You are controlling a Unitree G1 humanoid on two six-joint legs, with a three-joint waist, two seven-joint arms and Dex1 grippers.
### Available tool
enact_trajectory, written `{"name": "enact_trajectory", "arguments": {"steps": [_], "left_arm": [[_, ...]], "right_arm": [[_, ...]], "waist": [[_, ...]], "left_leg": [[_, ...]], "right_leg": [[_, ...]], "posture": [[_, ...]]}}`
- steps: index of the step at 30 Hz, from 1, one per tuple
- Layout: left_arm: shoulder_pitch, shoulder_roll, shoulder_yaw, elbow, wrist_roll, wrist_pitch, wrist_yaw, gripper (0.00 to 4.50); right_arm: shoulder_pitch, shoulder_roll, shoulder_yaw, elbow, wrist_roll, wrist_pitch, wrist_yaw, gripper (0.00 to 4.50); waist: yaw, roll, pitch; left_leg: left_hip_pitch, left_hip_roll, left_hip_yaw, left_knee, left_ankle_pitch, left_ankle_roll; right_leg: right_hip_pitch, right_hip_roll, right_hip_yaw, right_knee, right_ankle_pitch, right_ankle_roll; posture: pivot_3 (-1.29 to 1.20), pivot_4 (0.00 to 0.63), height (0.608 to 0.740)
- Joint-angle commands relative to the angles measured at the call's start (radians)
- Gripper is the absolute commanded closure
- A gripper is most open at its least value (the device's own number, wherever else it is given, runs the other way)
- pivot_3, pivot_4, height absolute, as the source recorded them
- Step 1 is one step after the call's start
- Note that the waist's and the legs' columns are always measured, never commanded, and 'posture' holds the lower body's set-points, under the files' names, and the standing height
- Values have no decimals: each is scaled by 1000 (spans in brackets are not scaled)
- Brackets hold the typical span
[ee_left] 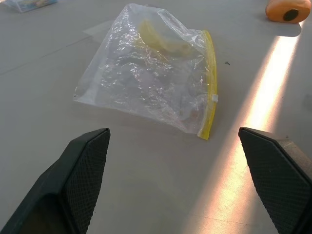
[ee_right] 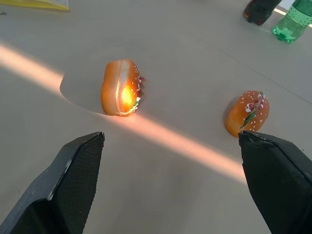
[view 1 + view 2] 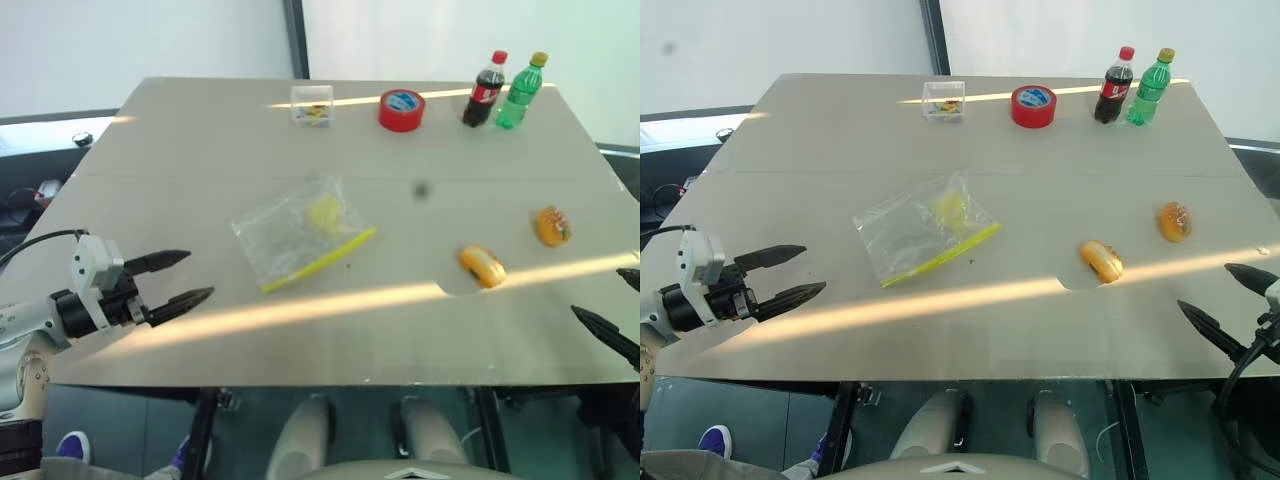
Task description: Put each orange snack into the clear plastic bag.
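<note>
Snacks both out on the table (image 3: pixel 200 140), neither bagged. Nearer orange snack (image 3: pixel 482 266) lies right of centre at the edge of a bright sun stripe; second orange snack (image 3: pixel 552 226) sits further right and a little farther back, well apart from the first. In the right wrist view both look like small burger-shaped buns, the second one with white specks and a red-green garnish.

Clear plastic bag (image 3: pixel 300 232) lies flat near the table's middle, crinkled, yellow zip strip along its near-right edge. Something pale yellow shows through the plastic.

Left gripper (image 3: pixel 180 277) hovers over the near-left table edge, fingers spread wide, nothing between them, pointing toward the bag. Right gripper (image 3: pixel 1230 295) is at the near-right edge, jaws likewise released and empty, aimed at the two snacks.

Back row, left to right: small clear box (image 3: pixel 312 104) with yellow contents, red tape roll (image 3: pixel 401 110), cola bottle (image 3: pixel 484 90), green bottle (image 3: pixel 520 92), the two bottles just beside each other.
</note>
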Motion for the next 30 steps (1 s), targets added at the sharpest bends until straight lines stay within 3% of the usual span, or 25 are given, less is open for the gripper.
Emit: {"name": "enact_trajectory", "arguments": {"steps": [1, 7, 11, 16, 22, 30], "left_arm": [[-32, 9, -3, 3, -8, -4, -3, 38], [-67, 3, -44, -41, -38, 194, 102, 38], [-103, 5, -53, -85, -134, 481, 208, 38], [-220, -16, -52, -15, -262, 820, 324, 38], [-301, -122, -58, 74, -293, 957, 443, 38], [-438, -274, -99, 238, -289, 1034, 511, 38]], "right_arm": [[-19, -15, -19, -26, 16, -4, -16, 0], [-86, -26, 48, -64, 31, 29, -60, 0], [-155, -23, 136, -130, 44, 63, -116, 0], [-269, -35, 338, -243, -4, 97, -198, 0], [-431, -10, 607, -278, -42, 96, -221, 0], [-463, 7, 677, -271, -67, 85, -235, 0]], "waist": [[0, 0, 0], [-2, 0, 0], [-3, 0, 0], [-3, 0, 0], [-4, -1, 0], [19, 1, -3]], "left_leg": [[0, 0, 0, 0, 0, 0], [0, 0, 0, 1, 0, 0], [0, 0, 0, 0, 0, 0], [-1, -1, -3, 1, 0, 0], [-2, -1, -3, 2, 0, 0], [-3, -6, -7, 4, 0, 0]], "right_leg": [[0, 0, 0, 0, 0, 0], [0, 0, 0, 1, 0, 0], [0, 1, 0, 1, 0, 0], [0, 4, -3, 2, 0, 1], [-1, 4, -3, 1, 0, 1], [0, 1, -6, 2, 1, 1]], "posture": [[0, 150, 740], [0, 150, 740], [0, 150, 740], [0, 150, 740], [0, 150, 740], [0, 150, 740]]}}
